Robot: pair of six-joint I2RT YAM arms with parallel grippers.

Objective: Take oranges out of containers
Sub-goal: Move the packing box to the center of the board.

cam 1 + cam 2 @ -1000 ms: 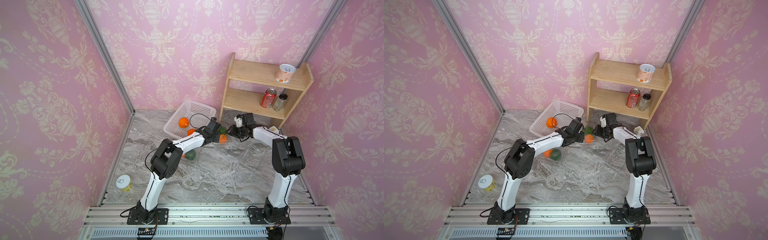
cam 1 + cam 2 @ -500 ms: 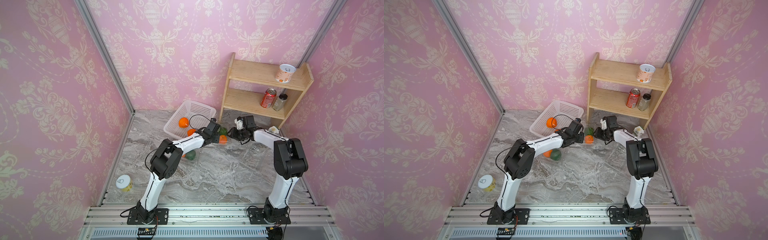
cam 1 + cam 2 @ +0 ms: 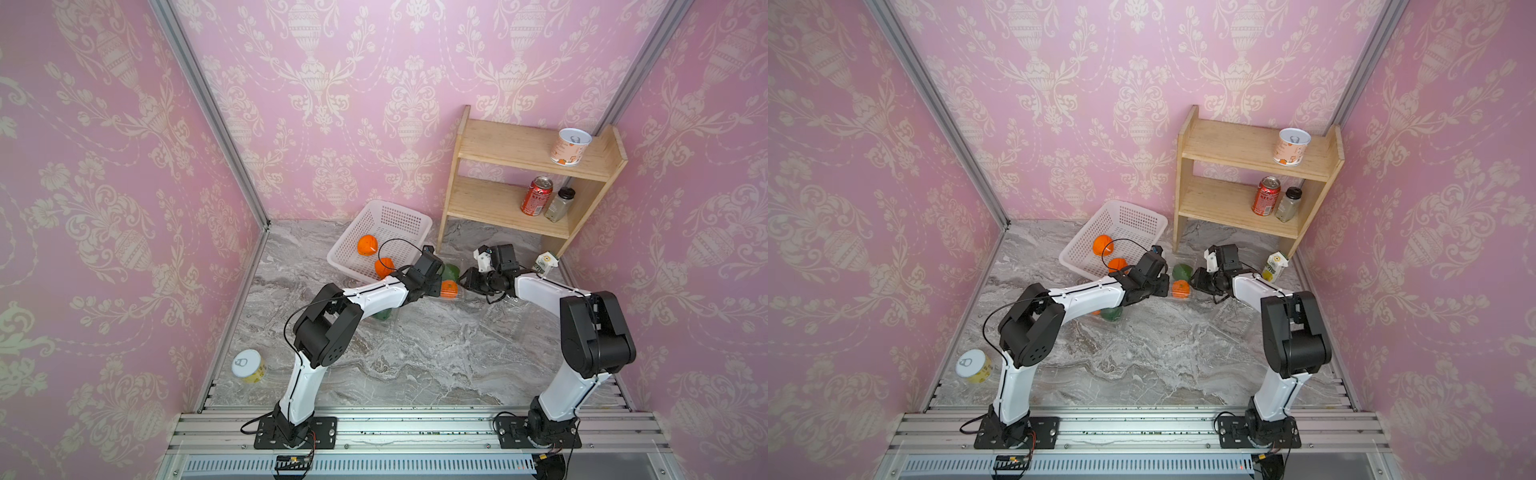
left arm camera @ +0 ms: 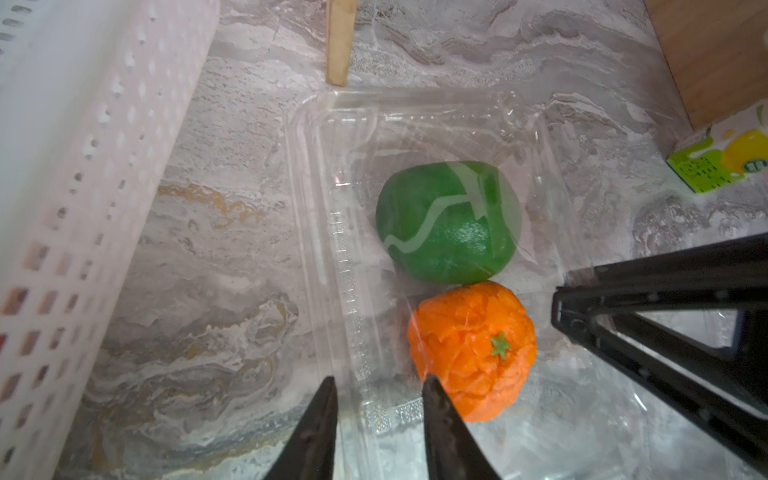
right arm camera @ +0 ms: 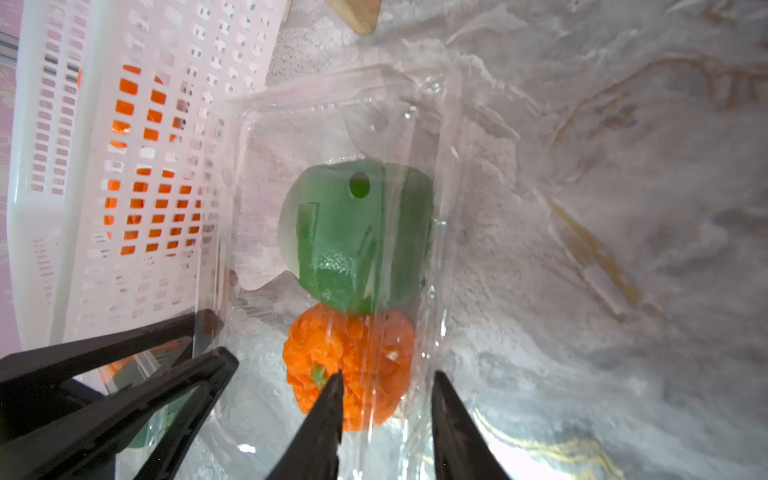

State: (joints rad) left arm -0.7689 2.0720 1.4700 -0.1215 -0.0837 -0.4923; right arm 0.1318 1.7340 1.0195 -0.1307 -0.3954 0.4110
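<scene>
The left hand [image 4: 380, 384] and right hand [image 5: 388, 376] straddle the clear thin plastic tray [image 4: 309, 174] at its edges; I cannot tell if they grip. Tugging may crumple it and roll the bright lumpy orange [image 4: 469, 353] away.

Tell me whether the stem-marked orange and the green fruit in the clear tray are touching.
Touching. The left wrist view shows the orange pressed against the green fruit with no gap; the right wrist view agrees.

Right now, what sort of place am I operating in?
Probably a staged robot test cell dressed as a home corner: pink wallpaper panels in aluminium framing, a marble-look tabletop, and a small wooden shelf holding a red can.
</scene>
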